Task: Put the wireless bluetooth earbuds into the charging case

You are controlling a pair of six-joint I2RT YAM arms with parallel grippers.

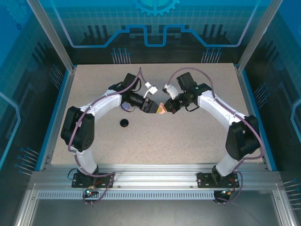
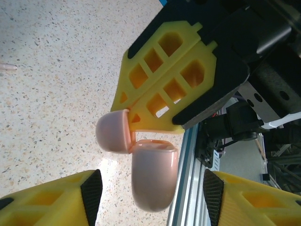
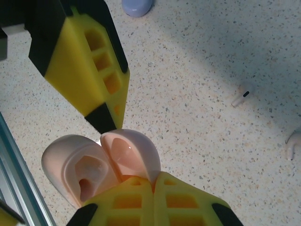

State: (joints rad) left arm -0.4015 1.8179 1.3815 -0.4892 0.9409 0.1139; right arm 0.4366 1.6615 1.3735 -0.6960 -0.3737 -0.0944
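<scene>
The pale pink charging case (image 2: 154, 174) hangs open above the table between both grippers, its lid (image 2: 113, 132) swung back. My right gripper (image 3: 154, 179) is shut on the lid's edge (image 3: 129, 150) beside the hinge. The body's empty wells (image 3: 80, 169) face the right wrist camera. My left gripper (image 2: 153, 188) stands open around the case body, with a gap on each side and neither pad touching. One pale earbud (image 3: 243, 94) lies on the table, and another (image 3: 294, 143) sits at the frame's edge. In the top view the case (image 1: 161, 111) is at the table's middle.
A black round case (image 1: 124, 123) sits on the table in front of the left arm. A lavender case (image 3: 137, 5) lies beyond the left finger (image 3: 89, 61). A pale earbud (image 2: 7, 67) lies at the left edge. Aluminium rails (image 1: 155, 176) border the near side.
</scene>
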